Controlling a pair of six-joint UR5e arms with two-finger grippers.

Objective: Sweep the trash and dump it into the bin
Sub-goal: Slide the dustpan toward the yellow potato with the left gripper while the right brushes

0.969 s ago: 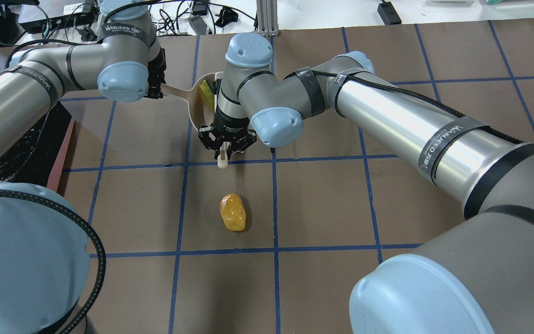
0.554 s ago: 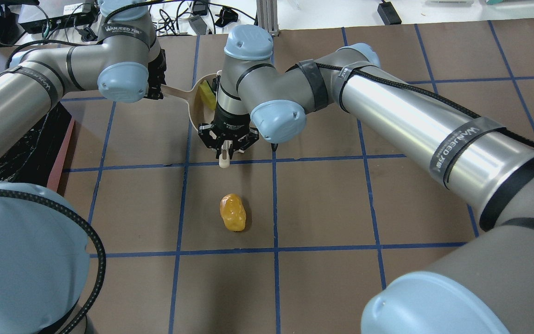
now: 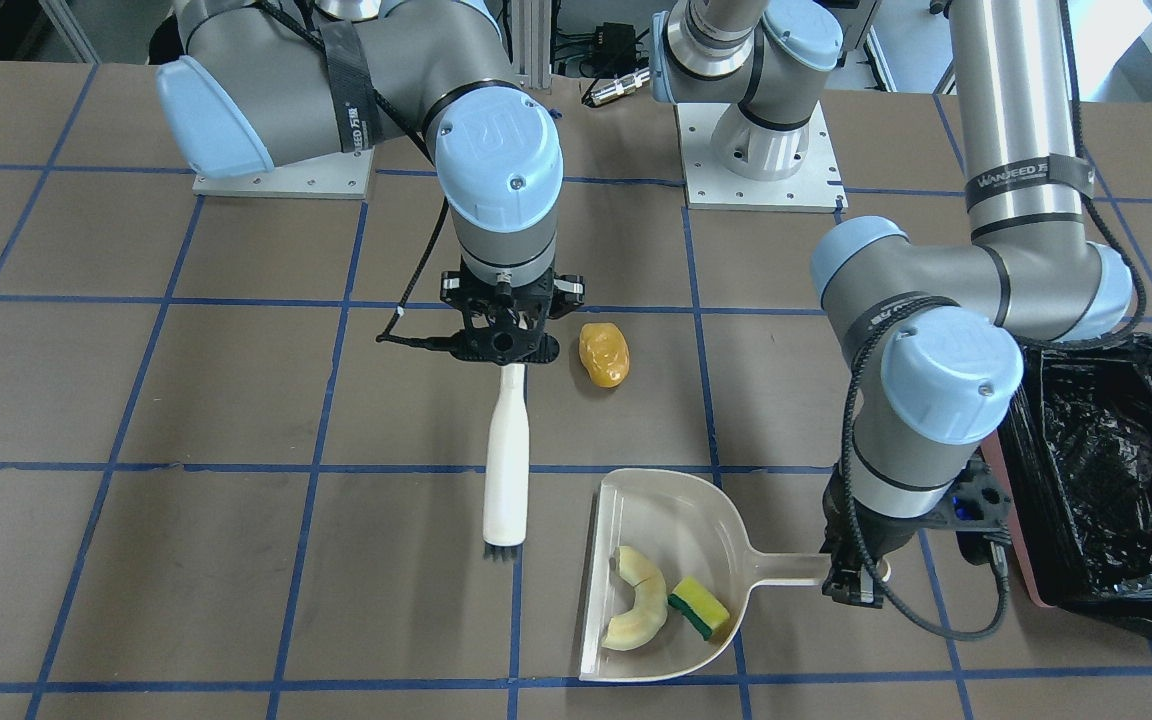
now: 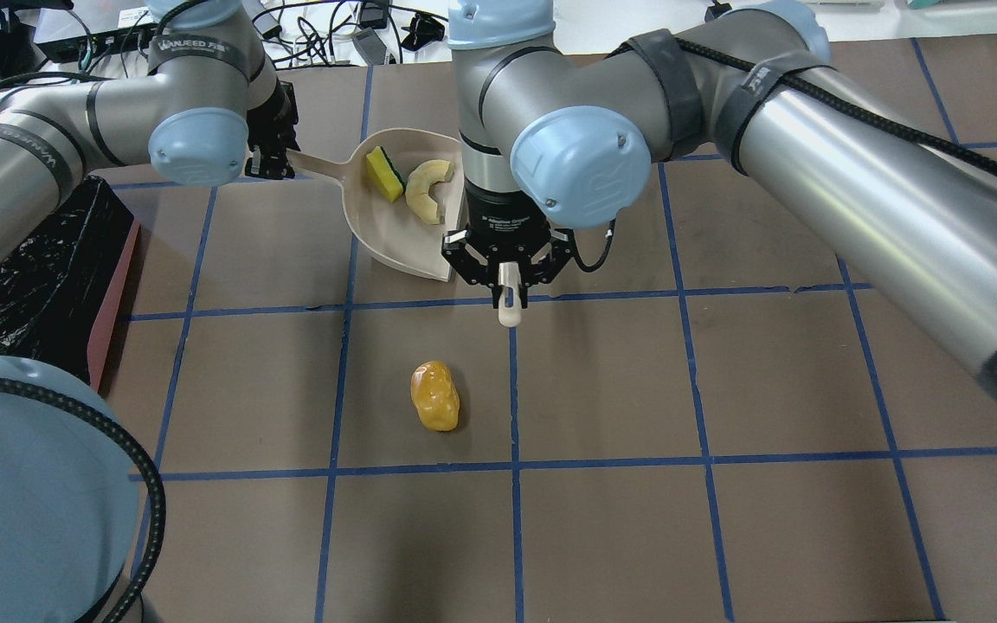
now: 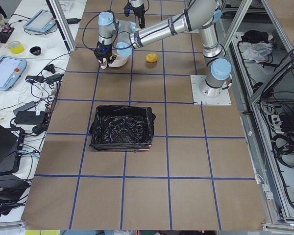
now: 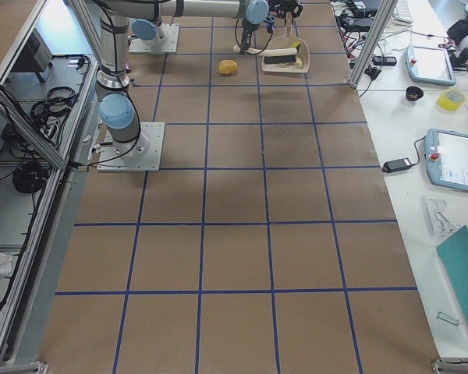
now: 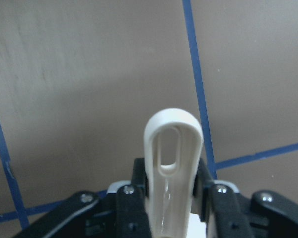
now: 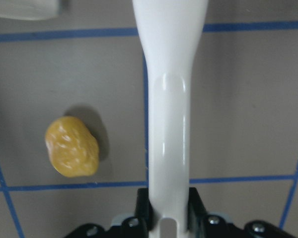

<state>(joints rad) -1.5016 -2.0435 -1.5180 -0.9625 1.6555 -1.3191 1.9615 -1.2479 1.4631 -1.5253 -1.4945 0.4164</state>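
Right gripper [image 3: 508, 358]: closed on the handle end of the brush [image 3: 506, 460]. The bristles point away from the robot and stand near the pan's open edge.

Left gripper [image 3: 853, 580]: clamped on the handle of the pan [image 3: 656, 505], which is held up above the table.

Done so far: 2 of 3 pieces, the crescent [image 3: 638, 612] and the sponge [image 3: 700, 608], lie side by side in the pan.

Lump [image 3: 604, 354]: alone on the table, just beside the right gripper on the robot's left of it, at the handle end of the brush and not at the bristles.

Lump's long axis: about parallel to the brush.

Pan's mouth: it opens toward the robot's right. The lump lies closer to the robot than the mouth, not in front of it.

Nearer arm: the right one, clearly; the left gripper is well apart from the lump.

Next move, my judgement: the pan must come in beside the lump and the bristles go to the robot's right of the lump, then push it left into the mouth.

Bin [image 5: 121, 145]: on the robot's left, beside the left arm. Dumping is not yet begun.
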